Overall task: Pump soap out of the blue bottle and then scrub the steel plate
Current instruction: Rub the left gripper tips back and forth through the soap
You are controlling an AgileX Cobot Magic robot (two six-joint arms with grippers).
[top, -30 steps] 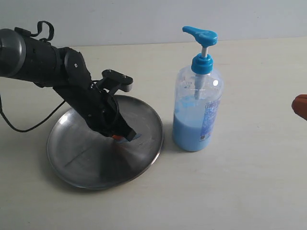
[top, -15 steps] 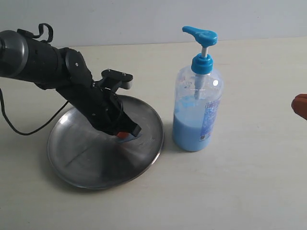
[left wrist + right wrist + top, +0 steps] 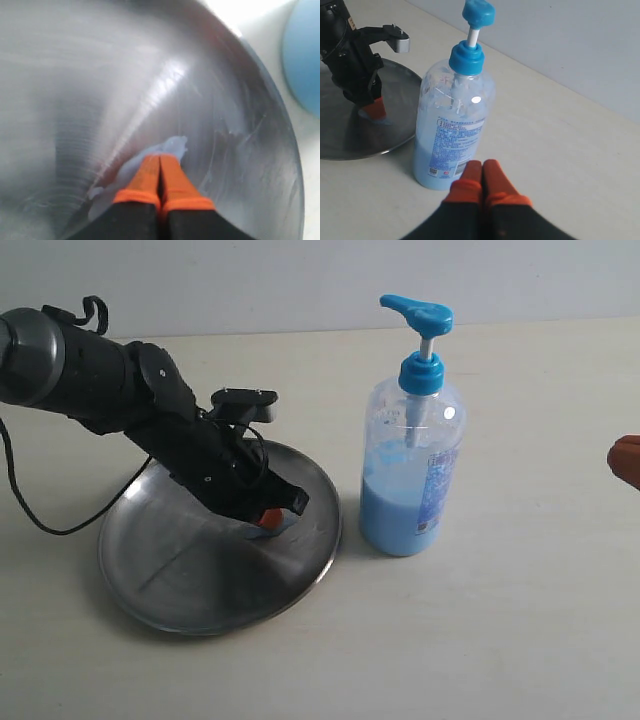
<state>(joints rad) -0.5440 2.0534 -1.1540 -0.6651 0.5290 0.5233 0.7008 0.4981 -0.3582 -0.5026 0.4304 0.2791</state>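
currently my left gripper [image 3: 160, 159] has its orange jaws clenched together on nothing, tips down in the soap [image 3: 172, 146], a pale smear near the rim of the steel plate [image 3: 150, 580] on the bottle's side. the plate lies flat on the left of the table [image 3: 500, 640], in from its far edge. the blue bottle [image 3: 410, 490] stands upright just beside the plate's right rim. my right gripper [image 3: 481, 164] is clenched empty too, apart from the bottle.

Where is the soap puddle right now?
In the exterior view, the soap lies on the right side of the steel plate, under the left gripper, nearest the blue bottle.
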